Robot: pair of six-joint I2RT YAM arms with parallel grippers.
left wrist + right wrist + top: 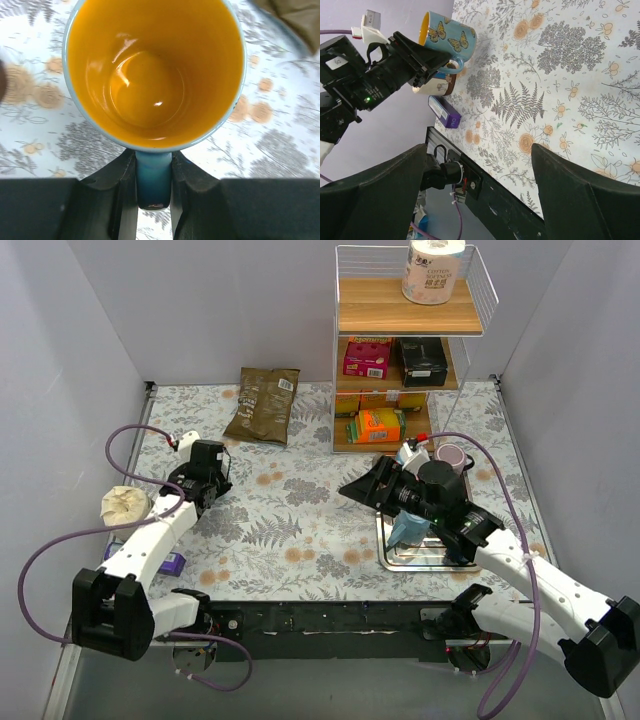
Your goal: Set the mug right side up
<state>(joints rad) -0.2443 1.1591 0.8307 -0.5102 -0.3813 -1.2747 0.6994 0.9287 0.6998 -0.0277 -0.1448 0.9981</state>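
The mug (pixel 150 70) is blue with butterflies outside and orange inside. In the left wrist view its open mouth faces the camera, with the floral table (pixel 280 130) showing all round it. My left gripper (pixel 153 160) is shut on the mug's blue handle (pixel 153 180). The right wrist view shows the mug (pixel 449 34) at the far left, held by my left gripper (pixel 432 62) near the wall. In the top view my left gripper (pixel 205 478) covers the mug. My right gripper (pixel 480 150) is open and empty, over the table's middle right (pixel 365 488).
A wire shelf rack (pixel 405 350) with boxes and a paper roll (pixel 433 270) stands at the back right. A brown pouch (pixel 262 405) lies at the back. A metal tray (pixel 420 560) sits under my right arm. A purple box (pixel 172 562) and a cream object (pixel 125 505) lie at the left.
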